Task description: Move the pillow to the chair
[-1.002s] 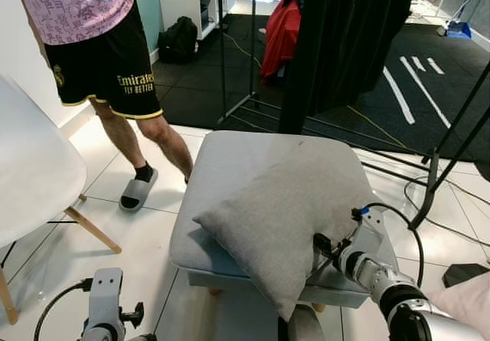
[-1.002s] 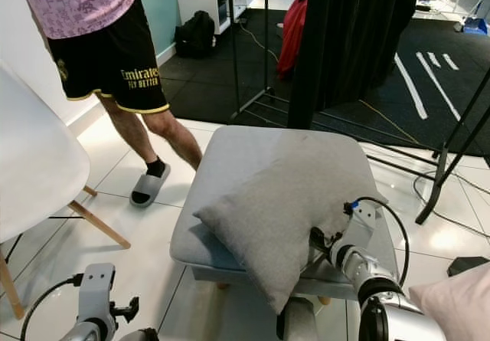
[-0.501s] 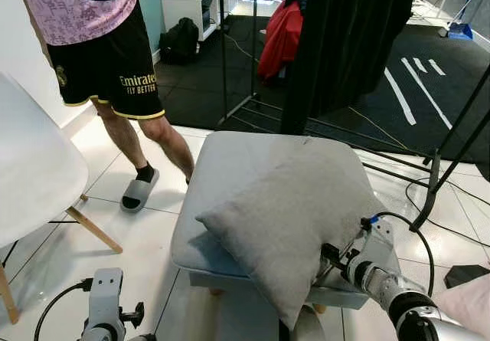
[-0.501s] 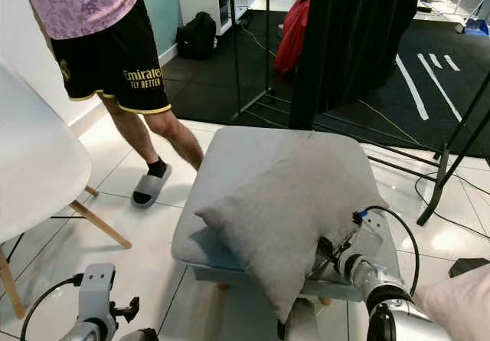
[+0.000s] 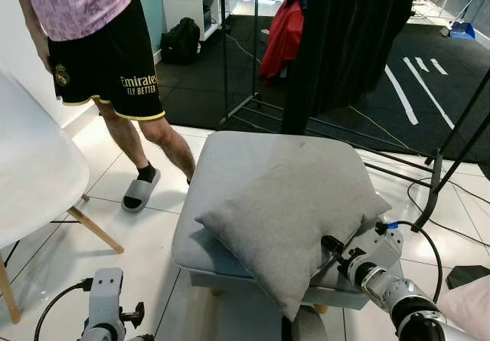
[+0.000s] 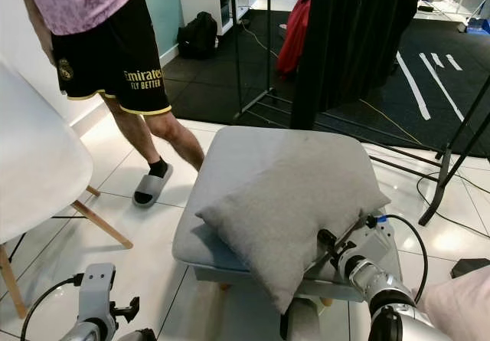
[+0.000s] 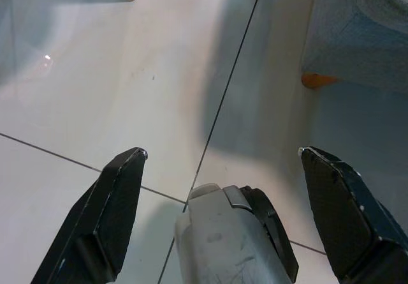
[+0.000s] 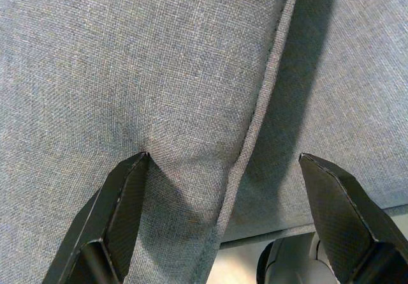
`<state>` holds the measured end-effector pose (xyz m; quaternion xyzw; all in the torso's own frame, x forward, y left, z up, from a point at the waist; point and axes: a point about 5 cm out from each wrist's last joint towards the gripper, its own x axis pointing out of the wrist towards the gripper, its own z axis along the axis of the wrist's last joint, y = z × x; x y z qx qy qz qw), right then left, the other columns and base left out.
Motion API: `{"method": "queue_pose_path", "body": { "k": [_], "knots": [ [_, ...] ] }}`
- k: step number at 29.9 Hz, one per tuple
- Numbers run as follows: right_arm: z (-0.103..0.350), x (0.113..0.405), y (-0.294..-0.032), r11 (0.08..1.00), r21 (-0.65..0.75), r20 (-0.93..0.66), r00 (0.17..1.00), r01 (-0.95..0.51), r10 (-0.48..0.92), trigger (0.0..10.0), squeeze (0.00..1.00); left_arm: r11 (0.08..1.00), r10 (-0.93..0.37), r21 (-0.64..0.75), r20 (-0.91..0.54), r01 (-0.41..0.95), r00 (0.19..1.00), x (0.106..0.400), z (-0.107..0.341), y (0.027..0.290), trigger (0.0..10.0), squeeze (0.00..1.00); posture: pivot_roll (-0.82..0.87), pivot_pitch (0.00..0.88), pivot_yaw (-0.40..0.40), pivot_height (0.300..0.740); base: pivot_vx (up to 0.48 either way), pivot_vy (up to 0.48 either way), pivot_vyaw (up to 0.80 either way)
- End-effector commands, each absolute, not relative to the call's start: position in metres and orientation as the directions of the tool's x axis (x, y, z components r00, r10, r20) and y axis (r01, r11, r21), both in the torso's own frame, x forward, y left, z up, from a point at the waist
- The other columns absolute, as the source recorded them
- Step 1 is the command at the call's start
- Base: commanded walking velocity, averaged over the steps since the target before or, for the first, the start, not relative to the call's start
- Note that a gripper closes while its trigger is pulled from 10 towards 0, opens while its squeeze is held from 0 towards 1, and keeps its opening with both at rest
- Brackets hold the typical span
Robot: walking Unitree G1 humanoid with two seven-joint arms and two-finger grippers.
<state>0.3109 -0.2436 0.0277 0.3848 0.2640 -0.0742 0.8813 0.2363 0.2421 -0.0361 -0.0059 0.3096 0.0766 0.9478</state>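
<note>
A grey pillow (image 5: 283,203) lies tilted on a grey padded stool (image 5: 230,153), its lower corner hanging over the stool's front edge. My right gripper (image 5: 328,255) is at the pillow's right front edge, open. In the right wrist view its two fingers straddle the pillow's seam (image 8: 255,124); one fingertip (image 8: 131,175) dents the fabric. The white chair (image 5: 31,180) stands at the far left. My left gripper (image 7: 222,151) hangs open low over the tiled floor, by the stool's leg (image 7: 319,80).
A person in black shorts (image 5: 107,57) and slippers stands between the chair and the stool. Black stand legs and cables (image 5: 436,180) lie to the right, a dark curtain (image 5: 344,42) behind. A pink cushion (image 5: 467,303) sits at the bottom right.
My right gripper has slid a little to the right along the pillow's edge. The pillow's right corner now lies further out. The person has shifted slightly.
</note>
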Motion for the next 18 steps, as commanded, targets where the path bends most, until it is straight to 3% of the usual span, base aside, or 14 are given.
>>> {"method": "queue_pose_path", "body": {
  "k": [1,5,8,11,18],
  "knots": [
    [0.015,0.301,-0.238,0.645,0.659,-0.56,0.825,0.387,0.077,10.0,0.0,0.987,0.15,0.048,-0.591,-0.15,0.792,0.232,-0.037,0.247,10.0,0.0,-0.11,0.099,-0.017,0.32,0.0,0.0,0.0],
    [0.01,0.298,-0.235,0.617,0.672,-0.572,0.816,0.409,0.082,10.0,0.0,0.987,0.151,0.048,-0.59,-0.152,0.793,0.232,-0.037,0.248,10.0,0.0,-0.1,0.104,-0.015,0.32,0.0,0.0,0.0],
    [0.012,0.3,-0.23,0.443,0.81,-0.463,0.882,0.383,0.085,10.0,0.0,0.987,0.151,0.049,-0.586,-0.151,0.796,0.229,-0.037,0.251,10.0,0.0,-0.05,0.131,0.004,0.32,0.0,0.0,0.0],
    [0.014,0.301,-0.227,0.38,0.859,-0.399,0.913,0.342,0.081,10.0,0.0,0.987,0.151,0.049,-0.585,-0.151,0.797,0.226,-0.038,0.254,10.0,0.0,-0.03,0.144,0.017,0.32,0.0,0.0,0.0],
    [0.016,0.301,-0.217,0.313,0.918,-0.296,0.946,0.245,0.128,10.0,0.0,0.988,0.151,0.054,-0.586,-0.148,0.796,0.217,-0.04,0.26,10.0,0.0,0.03,0.17,0.038,0.32,0.0,0.0,0.0]
  ]
}}
